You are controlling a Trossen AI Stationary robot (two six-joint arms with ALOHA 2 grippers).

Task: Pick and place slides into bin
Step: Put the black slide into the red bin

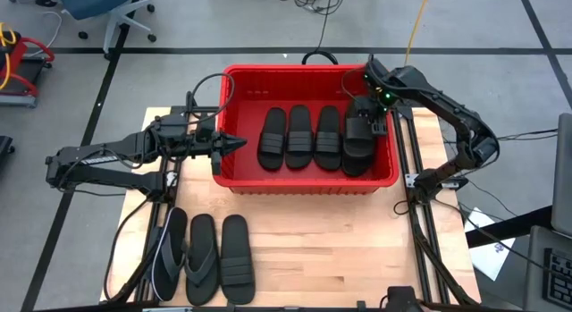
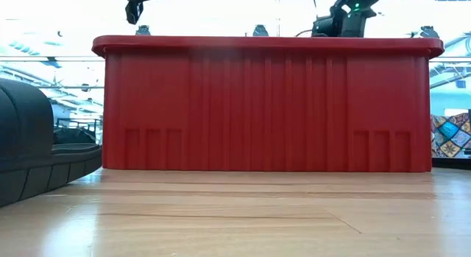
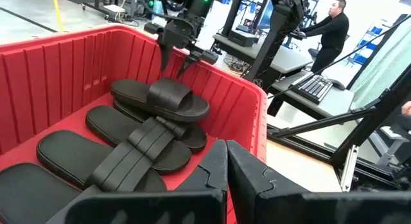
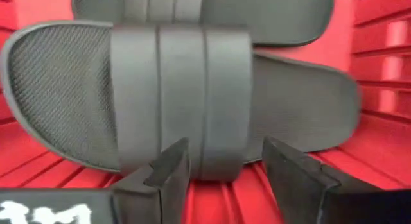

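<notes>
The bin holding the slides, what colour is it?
Red bin, ribbed walls; clearest in the low view.

floor [image 1: 223, 26]: grey (black tape lines) | blue office chair [image 1: 98, 8] | wooden table [image 1: 340, 240]

The bin [image 1: 308, 181] sits at the far middle of the surface [image 1: 340, 240]. Five slides [image 1: 300, 136] lie in it, one stacked on another at the right end. One more slide and two flip-flops lie side by side on the surface, near its front left corner.

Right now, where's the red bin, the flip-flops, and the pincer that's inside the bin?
red bin [image 1: 308, 186]: high view, front rim.
flip-flops [image 1: 200, 256]: high view, thong strap.
right pincer [image 1: 367, 128]: high view, between fingertips.
</notes>
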